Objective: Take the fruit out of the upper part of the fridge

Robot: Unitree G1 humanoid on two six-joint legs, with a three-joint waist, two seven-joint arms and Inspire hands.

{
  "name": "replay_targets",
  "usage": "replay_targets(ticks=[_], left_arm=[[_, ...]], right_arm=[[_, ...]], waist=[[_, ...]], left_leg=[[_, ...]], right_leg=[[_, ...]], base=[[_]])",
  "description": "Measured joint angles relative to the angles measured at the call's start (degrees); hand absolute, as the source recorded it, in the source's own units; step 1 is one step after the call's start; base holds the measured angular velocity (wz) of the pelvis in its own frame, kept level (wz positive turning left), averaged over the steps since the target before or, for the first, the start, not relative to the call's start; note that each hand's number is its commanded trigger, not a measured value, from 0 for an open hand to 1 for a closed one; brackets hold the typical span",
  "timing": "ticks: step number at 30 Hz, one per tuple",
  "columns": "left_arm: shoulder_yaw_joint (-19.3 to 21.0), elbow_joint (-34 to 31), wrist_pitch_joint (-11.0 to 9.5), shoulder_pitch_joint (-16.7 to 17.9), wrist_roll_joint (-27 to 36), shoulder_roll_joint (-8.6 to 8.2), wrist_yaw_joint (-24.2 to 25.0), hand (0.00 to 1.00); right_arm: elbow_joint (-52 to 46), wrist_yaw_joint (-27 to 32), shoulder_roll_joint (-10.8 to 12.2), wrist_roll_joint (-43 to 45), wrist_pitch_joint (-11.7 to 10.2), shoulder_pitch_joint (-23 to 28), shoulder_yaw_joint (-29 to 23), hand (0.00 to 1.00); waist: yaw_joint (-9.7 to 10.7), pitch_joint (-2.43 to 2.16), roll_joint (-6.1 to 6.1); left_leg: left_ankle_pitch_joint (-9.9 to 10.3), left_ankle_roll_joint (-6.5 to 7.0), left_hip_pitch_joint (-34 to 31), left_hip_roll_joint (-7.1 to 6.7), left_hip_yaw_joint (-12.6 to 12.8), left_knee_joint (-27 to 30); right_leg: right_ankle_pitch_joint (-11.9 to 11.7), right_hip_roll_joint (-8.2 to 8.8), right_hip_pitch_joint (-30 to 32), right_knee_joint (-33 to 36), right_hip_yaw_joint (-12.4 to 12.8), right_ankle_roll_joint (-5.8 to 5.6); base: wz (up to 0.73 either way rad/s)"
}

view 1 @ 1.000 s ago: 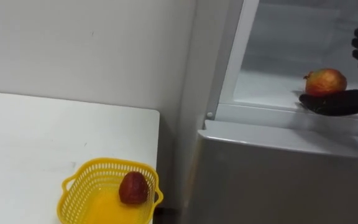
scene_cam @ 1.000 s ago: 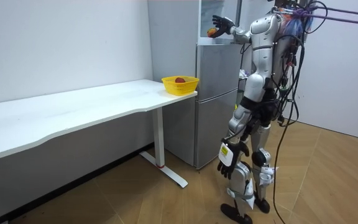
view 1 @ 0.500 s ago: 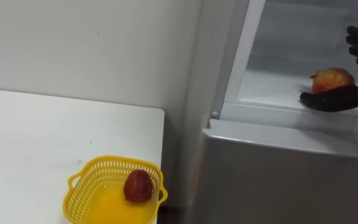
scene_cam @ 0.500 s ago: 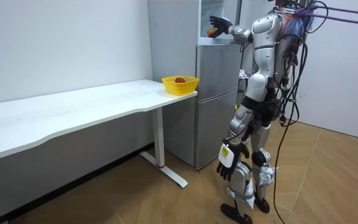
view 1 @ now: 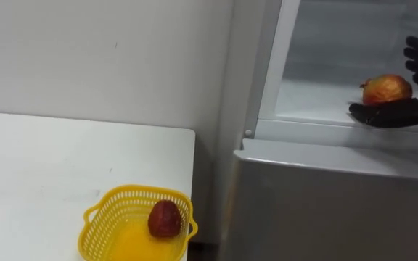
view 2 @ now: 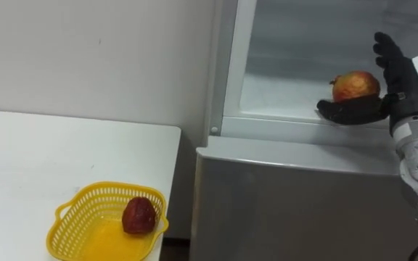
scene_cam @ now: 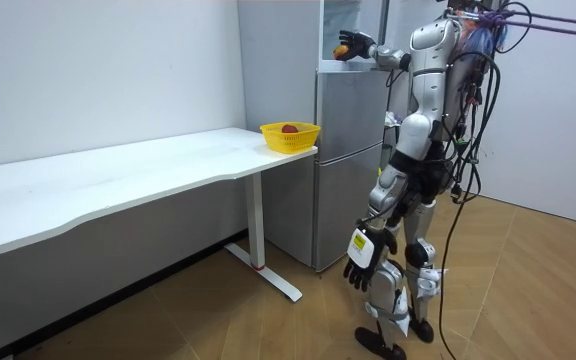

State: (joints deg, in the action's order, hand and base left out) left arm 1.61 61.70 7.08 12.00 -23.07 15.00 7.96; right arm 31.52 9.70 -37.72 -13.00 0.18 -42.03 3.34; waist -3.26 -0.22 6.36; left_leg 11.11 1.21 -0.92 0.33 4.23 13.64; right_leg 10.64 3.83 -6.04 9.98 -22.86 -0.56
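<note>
In the open upper fridge compartment (view 1: pixel 339 36), left eye view: one round red-and-yellow fruit (view 1: pixel 387 88) sits on the white shelf (view 1: pixel 310 98), near its front edge. The black right hand (view 1: pixel 392 114) enters from the right. Its fingers are spread and upright just beside the fruit, and its thumb is stretched out low in front of it. Nothing is pinched, and I cannot tell whether the hand touches the fruit. Below the shelf is the closed grey lower fridge door (view 1: pixel 325 203). To the left, the white tabletop (view 1: pixel 42 167) carries one yellow plastic basket with two handles (view 1: pixel 132 191), at the corner nearest the fridge. Inside it lies one dark red fruit (view 1: pixel 165 218). Fruit count: two, one in the fridge and one in the basket.

Right eye view: same layout. The red-and-yellow fruit lies between thumb and fingers, and the hand is uncurled.

Room view: the robot stands upright on the wooden floor (scene_cam: pixel 218 320) before the fridge, right arm raised to the upper compartment, with the fruit at the hand. The left hand (scene_cam: pixel 359 272) hangs beside the thigh, fingers loose and pointing down, holding nothing. The basket sits at the tabletop end next to the fridge.
</note>
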Motion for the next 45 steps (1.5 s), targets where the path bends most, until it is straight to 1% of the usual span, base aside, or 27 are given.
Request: replay_targets(ticks=[3, 5, 8, 9, 12, 17, 19, 20, 21, 22, 23, 24, 29, 31, 33, 37, 45], left_arm=[[0.01, -0.6, 0.53, 0.09, -0.04, 0.02, 0.01, 0.0], [0.02, -1.87, 1.2, 0.4, -0.09, 0.03, 0.01, 0.0], [0.02, -2.63, 1.69, 0.67, -0.13, 0.06, 0.02, 0.0], [0.03, -2.85, 1.73, 0.76, -0.19, 0.06, 0.04, 0.0], [0.21, -3.77, 1.72, 0.73, -0.2, 0.05, 0.43, 0.0], [0.56, -3.94, 1.77, 0.77, -0.19, 0.09, 1.72, 0.0], [0.56, -3.9, 2.1, 1.05, -0.18, 0.09, 1.79, 0.0], [0.56, -3.87, 2.22, 1.08, -0.18, 0.09, 1.79, 0.0], [0.56, -3.86, 2.34, 1.13, -0.18, 0.1, 1.78, 0.0], [0.56, -3.86, 2.36, 1.11, -0.18, 0.1, 1.77, 0.0], [0.56, -3.86, 2.36, 1.1, -0.18, 0.09, 1.77, 0.0], [0.56, -3.86, 2.36, 1.05, -0.18, 0.1, 1.76, 0.0], [0.54, -3.86, 2.36, 0.98, -0.16, 0.09, 1.74, 0.0], [0.52, -3.86, 2.42, 1.04, -0.1, 0.09, 1.59, 0.0], [0.52, -3.86, 2.6, 1.02, -0.09, 0.1, 1.48, 0.0], [0.51, -3.86, 2.83, 0.97, -0.11, 0.1, 1.43, 0.0], [0.49, -3.86, 2.85, 0.78, -0.1, 0.1, 1.37, 0.0]], right_arm=[[1.62, -1.09, -0.35, -0.61, 0.09, -0.38, -0.02, 0.0], [2.44, -1.75, -0.41, -0.69, 0.75, -1.15, -0.02, 0.0], [3.97, -2.97, -0.56, -0.98, 1.14, -1.81, -0.03, 0.0], [4.91, -3.72, -0.79, -1.68, 1.13, -1.95, -0.03, 0.0], [8.3, -5.89, -0.8, -3.0, 1.17, -3.55, -0.1, 0.0], [9.06, -8.67, -0.8, -3.02, 1.29, -3.78, -0.11, 0.0], [9.47, -10.08, -0.82, -2.98, 1.73, -3.88, -0.11, 0.0], [9.76, -10.45, -0.82, -2.98, 1.8, -4.0, -0.11, 0.05], [10.18, -11.06, -0.85, -2.98, 1.88, -4.14, -0.15, 0.45], [10.46, -11.65, -0.88, -2.98, 1.92, -4.15, -0.15, 0.6], [10.55, -11.9, -0.87, -2.97, 1.94, -4.14, -0.15, 0.78], [10.8, -12.42, -0.88, -2.97, 2.0, -4.14, -0.15, 1.0], [10.91, -13.43, -0.88, -2.95, 2.39, -4.14, -0.14, 1.0], [11.45, -12.79, -0.98, -2.96, 2.38, -4.74, -0.24, 1.0], [12.15, -12.94, -1.12, -2.88, 2.4, -5.28, -0.14, 1.0], [12.43, -12.45, -1.14, -2.94, 2.36, -5.35, -0.24, 1.0], [12.67, -12.33, -1.22, -2.68, 2.34, -5.39, -0.25, 1.0]], waist=[[-0.05, -0.07, 0.05], [-0.05, -0.09, 0.04], [-0.03, -0.18, 0.04], [-0.04, -0.23, 0.06], [-0.04, -0.15, -0.05], [-0.09, -0.17, -0.12], [-0.06, -0.28, 0.02], [-0.06, -0.34, 0.07], [-0.06, -0.44, 0.19], [-0.06, -0.52, 0.3], [-0.06, -0.56, 0.36], [-0.05, -0.63, 0.46], [-0.1, -0.67, 0.55], [-0.12, -0.6, 0.46], [-0.14, -0.42, 0.35], [-0.16, -0.29, 0.54], [-0.16, -0.22, 0.68]], left_leg=[[0.0, 0.0, -0.25, 0.01, 0.01, 0.09], [0.0, 0.0, -0.33, 0.0, 0.0, 0.19], [0.0, 0.0, -0.37, -0.01, -0.14, 0.32], [0.01, 0.01, -0.47, -0.02, -0.3, 0.52], [0.02, 0.02, -0.56, 0.04, -0.42, 0.9], [0.02, 0.02, -0.59, 0.09, -0.49, 1.18], [0.01, 0.03, -0.58, 0.09, -0.47, 1.18], [0.0, 0.03, -0.58, 0.09, -0.46, 1.18], [0.0, 0.04, -0.56, 0.09, -0.44, 1.18], [-0.01, 0.04, -0.55, 0.09, -0.43, 1.18], [-0.01, 0.04, -0.55, 0.09, -0.42, 1.18], [-0.01, 0.05, -0.54, 0.08, -0.41, 1.18], [-0.01, 0.05, -0.48, 0.06, -0.36, 1.18], [-0.01, 0.05, -0.44, 0.04, -0.35, 1.17], [-0.01, 0.05, -0.44, 0.06, -0.36, 1.13], [-0.01, 0.05, -0.48, 0.07, -0.4, 1.05], [0.0, 0.05, -0.5, 0.07, -0.38, 0.97]], right_leg=[[0.0, 0.0, 0.03, 0.0, -0.01, 0.0], [0.0, 0.02, 0.06, 0.05, -0.05, 0.0], [0.0, 0.02, 0.02, 0.09, -0.22, 0.0], [0.0, 0.02, -0.05, 0.12, -0.38, 0.0], [0.0, 0.05, -0.06, 0.53, -0.57, 0.0], [0.0, 0.07, 0.0, 0.77, -0.56, 0.01], [0.0, 0.05, 0.04, 0.81, -0.19, 0.02], [0.0, 0.04, 0.05, 0.8, -0.07, 0.02], [0.0, 0.03, 0.05, 0.81, 0.03, 0.02], [0.0, 0.03, 0.04, 0.81, 0.07, 0.02], [0.0, 0.03, 0.04, 0.8, 0.1, 0.03], [-0.01, 0.03, 0.04, 0.8, 0.15, 0.03], [-0.01, 0.01, 0.02, 0.8, 0.47, 0.03], [-0.01, -0.01, 0.01, 0.79, 0.71, 0.03], [-0.01, -0.03, 0.02, 0.78, 0.74, 0.03], [-0.01, -0.06, 0.04, 0.71, 0.76, 0.03], [-0.01, -0.07, 0.12, 0.7, 0.85, 0.03]], base=[[0.0], [0.0], [0.02], [0.07], [0.04], [0.0], [0.0], [0.0], [0.0], [0.0], [0.0], [0.0], [0.0], [0.0], [0.0], [0.0], [0.0]])
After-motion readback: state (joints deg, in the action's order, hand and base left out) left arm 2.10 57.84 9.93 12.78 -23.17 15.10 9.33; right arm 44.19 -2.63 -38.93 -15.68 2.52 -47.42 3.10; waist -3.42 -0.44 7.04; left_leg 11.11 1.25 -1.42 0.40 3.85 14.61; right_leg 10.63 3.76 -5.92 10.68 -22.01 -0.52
